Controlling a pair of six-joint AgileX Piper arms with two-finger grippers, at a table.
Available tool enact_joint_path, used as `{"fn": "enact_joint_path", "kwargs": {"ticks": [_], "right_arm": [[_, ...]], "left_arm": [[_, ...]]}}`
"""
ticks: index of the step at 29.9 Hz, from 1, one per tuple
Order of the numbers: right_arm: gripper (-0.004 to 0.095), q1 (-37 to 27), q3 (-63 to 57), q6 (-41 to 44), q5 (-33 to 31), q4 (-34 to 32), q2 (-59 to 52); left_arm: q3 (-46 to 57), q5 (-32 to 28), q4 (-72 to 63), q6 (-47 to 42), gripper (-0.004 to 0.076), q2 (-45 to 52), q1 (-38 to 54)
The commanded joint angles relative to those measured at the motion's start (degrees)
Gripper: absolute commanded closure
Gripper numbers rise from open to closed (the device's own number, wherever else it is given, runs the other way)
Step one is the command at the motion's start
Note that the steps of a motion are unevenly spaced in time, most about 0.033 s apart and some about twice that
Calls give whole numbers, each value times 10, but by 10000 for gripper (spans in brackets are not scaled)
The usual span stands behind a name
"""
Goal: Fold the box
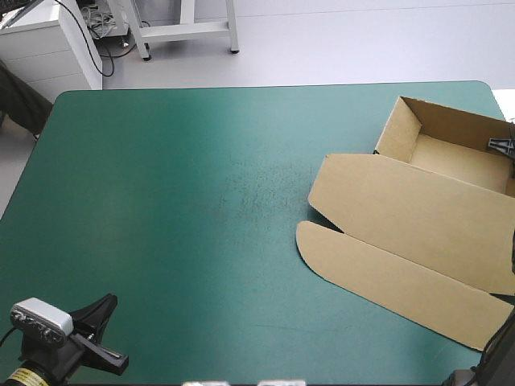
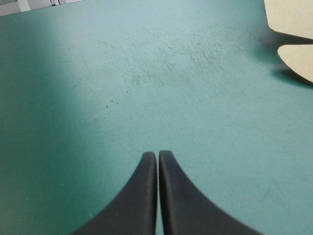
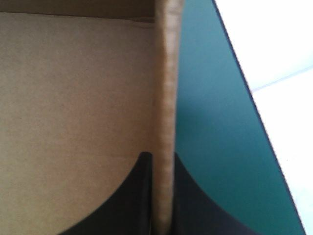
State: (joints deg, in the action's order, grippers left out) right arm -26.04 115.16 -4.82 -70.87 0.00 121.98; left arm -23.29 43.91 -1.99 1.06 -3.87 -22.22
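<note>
The brown box (image 1: 418, 209) lies at the table's right side as an open tray at the far right, its lid flat toward the middle with a rounded flap in front. My right gripper (image 3: 164, 155) is shut on the tray's right wall (image 3: 166, 88), one finger inside the tray and one outside; in the high view only a dark part of it (image 1: 500, 146) shows at that wall. My left gripper (image 1: 111, 298) is held above the table at the near left corner, shut with nothing in it (image 2: 158, 154), far from the box, whose flap edge (image 2: 296, 61) shows ahead to its right.
The teal-green cover (image 1: 161, 201) stretches bare across the left and middle of the table. The table's right edge (image 3: 254, 112) runs close beside the gripped wall, with pale floor beyond it.
</note>
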Motion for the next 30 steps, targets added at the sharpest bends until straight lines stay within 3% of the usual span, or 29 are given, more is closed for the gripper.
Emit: {"fn": "enact_joint_path", "kwargs": {"ticks": [1, 6, 11, 14, 20, 25, 27, 30], "right_arm": [[918, -2, -6, -9, -10, -13, -27], [778, -2, -7, -46, -10, -10, -25], [513, -2, -6, -56, -10, -22, -28], [423, -2, -3, -57, -10, -40, -37], [415, -2, 28, -49, -10, -54, -74], [429, 5, 54, -45, -10, 19, -132], [476, 16, 54, -53, -10, 47, -165], [626, 48, 54, -53, -10, 49, -212]], "left_arm": [[-12, -42, -8, -4, 731, -9, -2], [-12, -42, -7, -4, 731, -9, -2], [-12, -42, -7, -4, 731, -9, -2], [-12, -42, -7, -4, 731, -9, -2], [-12, -42, -7, -4, 731, -9, -2], [-12, -42, -7, -4, 731, -9, -2], [-12, -42, -7, -4, 731, -9, -2], [-12, -42, -7, -4, 731, -9, -2]]}}
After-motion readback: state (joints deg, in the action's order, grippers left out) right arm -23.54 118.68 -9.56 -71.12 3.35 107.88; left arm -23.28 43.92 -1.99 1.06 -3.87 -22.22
